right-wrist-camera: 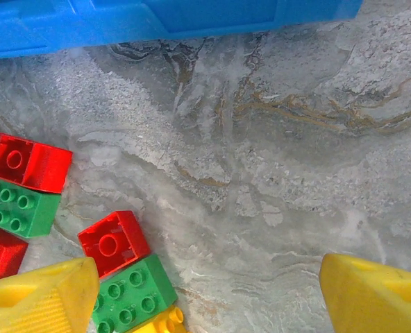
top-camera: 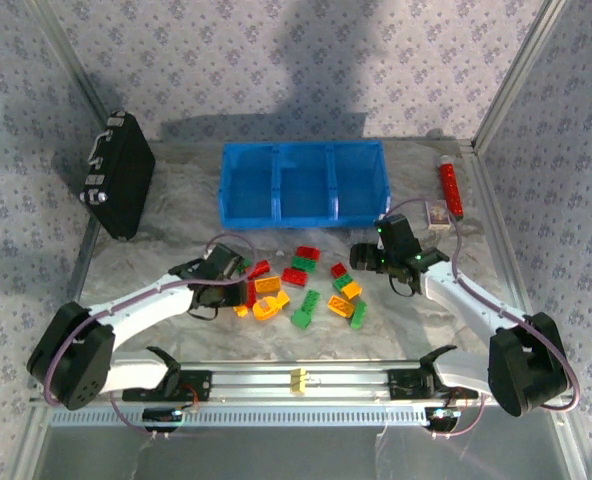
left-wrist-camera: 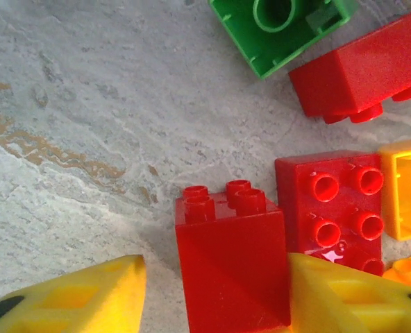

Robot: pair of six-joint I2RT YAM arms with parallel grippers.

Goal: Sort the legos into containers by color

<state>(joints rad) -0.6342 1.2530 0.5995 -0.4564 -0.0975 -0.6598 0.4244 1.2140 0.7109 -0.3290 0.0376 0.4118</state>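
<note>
Red, green and yellow/orange legos lie scattered on the table in front of the blue bin, whose three containers look empty. My left gripper stands low around a tall red lego at the pile's left edge. The right finger touches the brick, while a gap shows between it and the left finger. A flat red lego lies just right of it. My right gripper hangs open over bare table right of a red lego and a green lego, with nothing between its fingers.
A black hard case stands at the back left. A red tube and a small box lie right of the bin. One yellow brick rests on the front rail. The bin's blue wall is ahead of my right gripper.
</note>
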